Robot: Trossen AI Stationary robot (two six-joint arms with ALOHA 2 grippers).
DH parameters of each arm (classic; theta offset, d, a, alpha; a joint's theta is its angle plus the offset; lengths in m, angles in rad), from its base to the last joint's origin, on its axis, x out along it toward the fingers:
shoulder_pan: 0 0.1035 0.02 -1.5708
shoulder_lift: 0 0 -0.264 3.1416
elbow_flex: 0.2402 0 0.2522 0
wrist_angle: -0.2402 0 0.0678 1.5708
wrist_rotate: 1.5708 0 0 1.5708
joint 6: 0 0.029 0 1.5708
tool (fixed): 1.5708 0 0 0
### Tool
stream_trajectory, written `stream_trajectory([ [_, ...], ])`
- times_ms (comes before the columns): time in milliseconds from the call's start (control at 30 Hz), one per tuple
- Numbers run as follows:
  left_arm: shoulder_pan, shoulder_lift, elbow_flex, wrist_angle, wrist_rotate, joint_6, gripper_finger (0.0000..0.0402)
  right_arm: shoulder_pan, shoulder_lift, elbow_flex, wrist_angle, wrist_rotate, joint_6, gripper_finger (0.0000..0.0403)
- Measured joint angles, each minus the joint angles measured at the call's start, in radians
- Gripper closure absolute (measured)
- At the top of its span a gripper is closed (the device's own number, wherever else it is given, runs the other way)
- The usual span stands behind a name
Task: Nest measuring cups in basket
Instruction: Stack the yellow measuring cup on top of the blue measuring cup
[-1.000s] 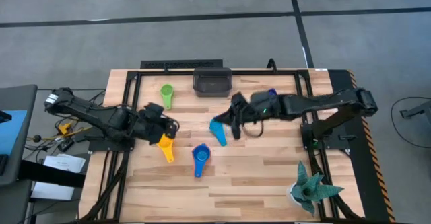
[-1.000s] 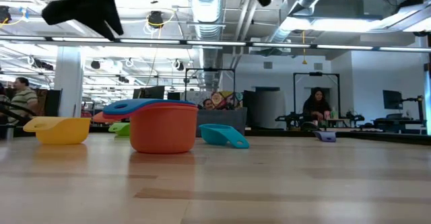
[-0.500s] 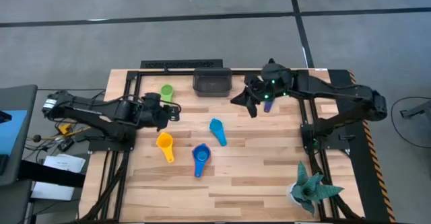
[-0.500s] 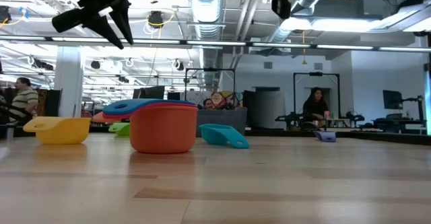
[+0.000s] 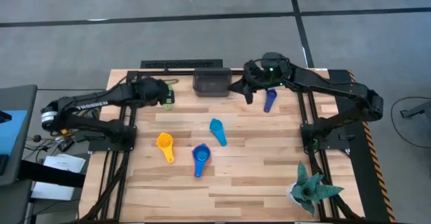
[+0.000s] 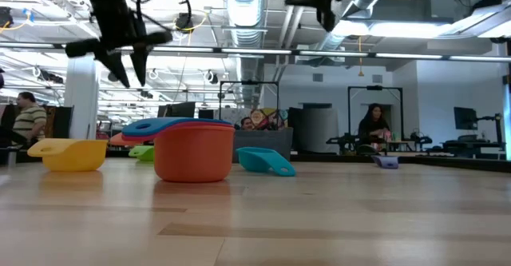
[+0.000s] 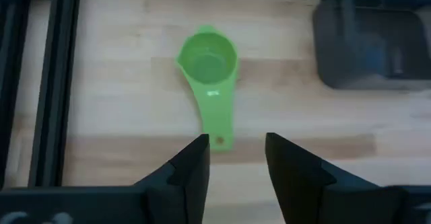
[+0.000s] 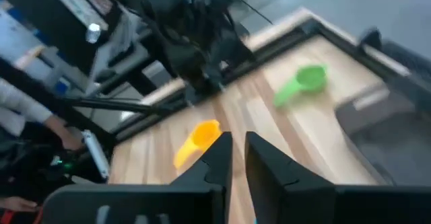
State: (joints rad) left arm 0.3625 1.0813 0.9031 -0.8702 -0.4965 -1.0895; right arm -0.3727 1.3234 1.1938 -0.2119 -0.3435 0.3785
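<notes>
A green measuring cup (image 7: 207, 62) lies on the table at the far left, its handle end (image 7: 219, 140) pointing at my left gripper (image 7: 236, 153). That gripper hovers open above the handle (image 5: 165, 91), touching nothing. The dark grey basket (image 5: 212, 81) stands at the far edge. Just right of it my right gripper (image 5: 244, 93) hangs in the air, its fingers (image 8: 239, 158) a little apart with nothing between them. A dark blue cup (image 5: 269, 101) lies below its arm. Light blue (image 5: 217, 131) and yellow (image 5: 164, 146) cups and a royal blue and orange pair (image 5: 200, 158) lie mid-table.
A teal spiky plant-like object (image 5: 310, 190) stands at the near right corner. Black frame rails (image 5: 128, 103) run along the table's left, right and far sides. Bare wood lies along the near edge. People sit in the room beyond the table.
My left gripper has swung from beside the yellow cup toward the far edge and now stands over the green cup. My right gripper has left the light blue cup and gone toward the far edge, ending beside the basket. No cup has moved.
</notes>
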Motion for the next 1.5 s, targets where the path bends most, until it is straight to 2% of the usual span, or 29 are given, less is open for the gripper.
stream_trajectory([
  [133, 0.161, 0.000, -0.053, 0.128, 0.091, 0.151, 0.0255, -0.034, 0.028, -0.002, 0.026, -0.001, 0.037, 0.0305],
  [267, 0.275, 0.000, -0.096, 0.231, 0.135, 0.216, 0.0247, -0.070, 0.067, -0.002, 0.015, -0.002, 0.099, 0.0262],
  [400, 0.344, 0.012, -0.108, 0.250, 0.132, 0.249, 0.0246, -0.097, 0.091, -0.002, 0.021, -0.013, 0.217, 0.0218],
  [567, 0.374, 0.087, -0.108, 0.269, 0.126, 0.253, 0.0246, -0.132, 0.098, -0.002, 0.013, -0.051, 0.155, 0.0184],
  [700, 0.374, 0.180, -0.108, 0.299, 0.135, 0.206, 0.0246, -0.164, 0.097, -0.002, 0.012, -0.058, 0.140, 0.0186],
  [933, 0.375, 0.303, -0.108, 0.313, 0.124, 0.121, 0.0246, -0.211, 0.097, -0.002, -0.019, -0.153, 0.123, 0.0201],
  [1100, 0.382, 0.369, -0.108, 0.349, 0.142, 0.097, 0.0246, -0.231, 0.097, -0.002, -0.061, -0.171, 0.095, 0.0198],
  [1500, 0.420, 0.412, -0.108, 0.418, 0.138, 0.083, 0.0246, -0.265, 0.097, -0.002, -0.076, -0.203, 0.060, 0.0204],
])
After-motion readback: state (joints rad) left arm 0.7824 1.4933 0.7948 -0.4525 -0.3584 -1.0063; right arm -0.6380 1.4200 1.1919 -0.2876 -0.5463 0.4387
